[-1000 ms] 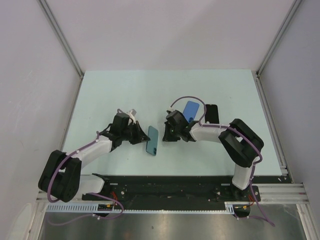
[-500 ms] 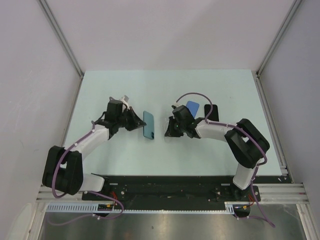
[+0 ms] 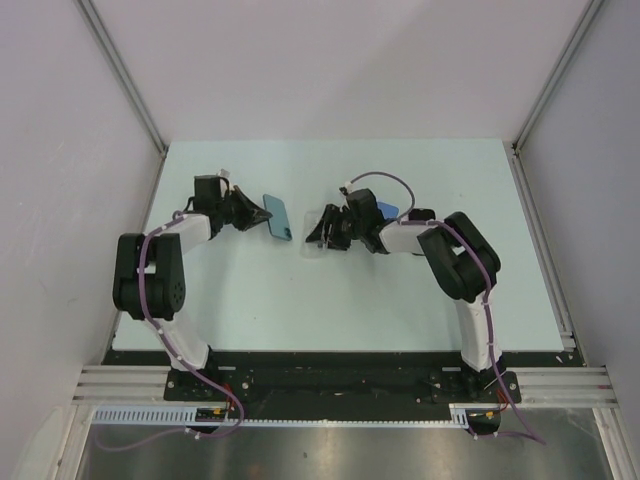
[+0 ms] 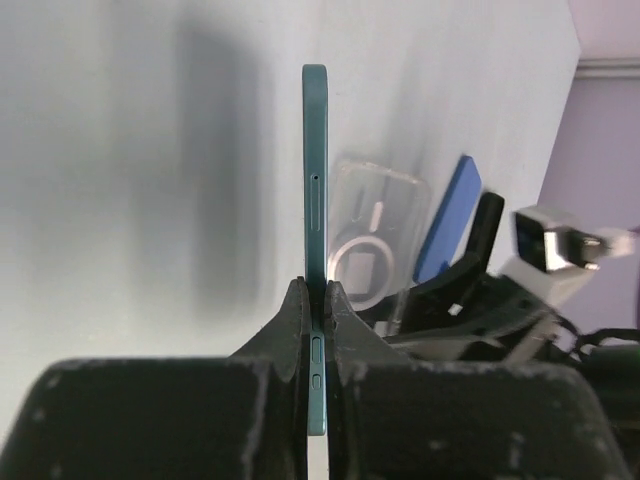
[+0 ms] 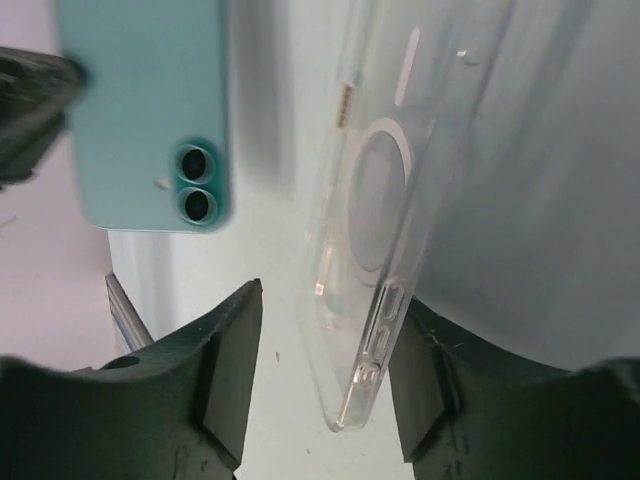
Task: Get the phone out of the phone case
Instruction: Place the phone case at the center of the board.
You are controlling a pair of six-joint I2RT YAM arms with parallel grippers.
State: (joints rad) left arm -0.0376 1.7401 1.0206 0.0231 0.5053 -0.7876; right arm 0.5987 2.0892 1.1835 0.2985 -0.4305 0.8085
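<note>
The teal phone point(image 3: 277, 217) is out of its case, held on edge above the table with my left gripper point(image 3: 256, 214) shut on the middle of its long side. In the left wrist view its thin side point(image 4: 315, 180) runs straight up from my gripper point(image 4: 315, 292). The clear phone case point(image 3: 314, 233) lies empty to the right of the phone. My right gripper point(image 3: 325, 229) stands open around the case's end point(image 5: 385, 200). One finger point(image 5: 425, 360) is close against the case's edge, and a gap shows on the other side. The phone's back with its two cameras point(image 5: 140, 110) shows at the upper left of the right wrist view.
A blue slab point(image 3: 387, 209) and a black slab point(image 3: 421, 215) lie behind the right arm, also seen beyond the case as blue point(image 4: 450, 215) and black point(image 4: 485, 225). White walls and metal rails point(image 3: 130, 90) border the pale green table point(image 3: 330, 300).
My left arm has carried the phone back and to the left, away from the case. My right gripper has shifted back and opened, letting go of the clear case.
</note>
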